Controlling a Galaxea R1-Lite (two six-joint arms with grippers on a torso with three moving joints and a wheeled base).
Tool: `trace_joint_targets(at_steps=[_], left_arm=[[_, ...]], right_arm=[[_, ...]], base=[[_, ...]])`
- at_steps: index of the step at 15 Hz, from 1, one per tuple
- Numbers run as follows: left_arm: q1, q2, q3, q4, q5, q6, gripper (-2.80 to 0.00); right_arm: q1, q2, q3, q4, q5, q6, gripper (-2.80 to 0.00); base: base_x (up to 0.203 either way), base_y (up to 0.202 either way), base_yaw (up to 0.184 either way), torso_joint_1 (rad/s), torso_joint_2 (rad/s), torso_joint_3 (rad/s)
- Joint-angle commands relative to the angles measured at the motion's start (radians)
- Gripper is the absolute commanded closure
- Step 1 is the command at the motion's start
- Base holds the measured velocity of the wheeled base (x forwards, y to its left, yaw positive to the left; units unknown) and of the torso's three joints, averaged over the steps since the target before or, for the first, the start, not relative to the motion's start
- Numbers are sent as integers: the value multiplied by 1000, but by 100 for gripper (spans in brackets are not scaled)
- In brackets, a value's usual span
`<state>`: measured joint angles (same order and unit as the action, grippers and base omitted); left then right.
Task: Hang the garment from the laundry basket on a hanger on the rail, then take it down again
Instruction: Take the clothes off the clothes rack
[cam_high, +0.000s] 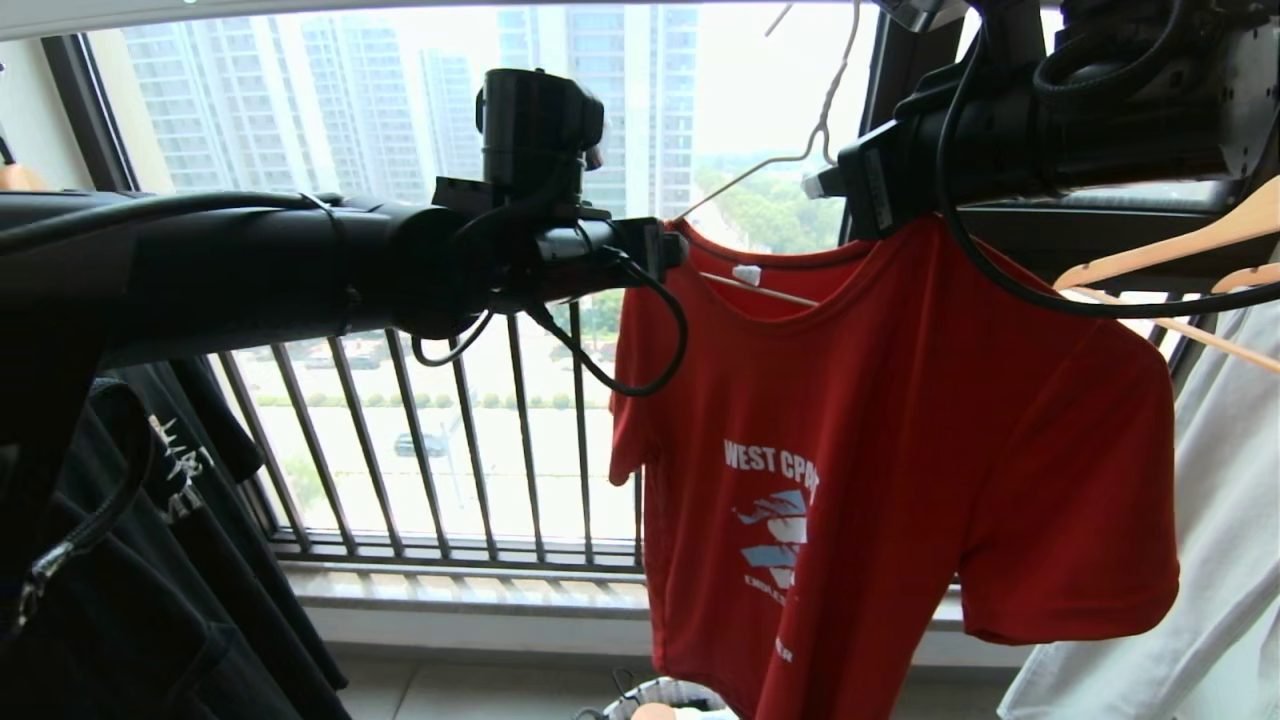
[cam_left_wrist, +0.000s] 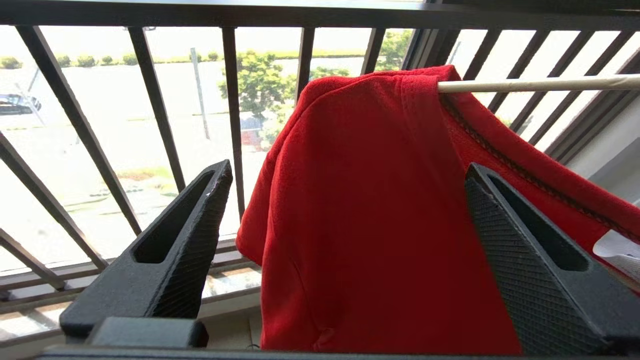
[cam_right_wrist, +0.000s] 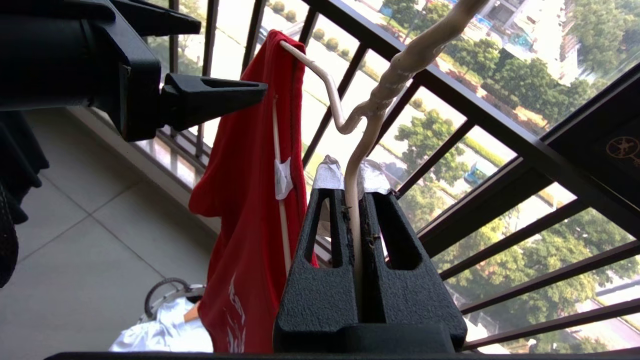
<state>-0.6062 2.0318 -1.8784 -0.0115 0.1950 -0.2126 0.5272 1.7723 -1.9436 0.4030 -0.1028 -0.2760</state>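
The red garment (cam_high: 900, 450) hangs on the pale wire hanger (cam_high: 760, 170), whose hook runs out of the head view's top. My right gripper (cam_right_wrist: 351, 180) is shut on the hanger (cam_right_wrist: 395, 75) just below its twisted neck, above the collar. My left gripper (cam_left_wrist: 348, 166) stands open at the garment's (cam_left_wrist: 360, 200) left shoulder. The cloth lies between the wide-apart fingers (cam_left_wrist: 200, 225), unpinched, beside the hanger's arm (cam_left_wrist: 540, 84). The laundry basket (cam_high: 665, 690) sits on the floor below the garment. The rail is out of view.
A black T-shirt (cam_high: 180, 560) hangs at the left and a white T-shirt (cam_high: 1200, 600) at the right under wooden hangers (cam_high: 1180, 250). The black barred window railing (cam_high: 450, 450) runs close behind. White cloth (cam_right_wrist: 160, 335) lies in the basket.
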Motion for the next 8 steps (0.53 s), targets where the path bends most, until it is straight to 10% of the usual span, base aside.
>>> trace_joint_targets(at_steps=[1, 8], left_arm=[[0, 40, -26, -4, 26, -3, -280], [-1, 66, -62, -41, 52, -4, -280]], right_arm=[[3, -2, 0, 2, 0, -2, 0], [5, -1, 0, 0, -2, -2, 0]], base=[[0, 0, 0, 0, 0, 0], [0, 0, 0, 0, 0, 0]])
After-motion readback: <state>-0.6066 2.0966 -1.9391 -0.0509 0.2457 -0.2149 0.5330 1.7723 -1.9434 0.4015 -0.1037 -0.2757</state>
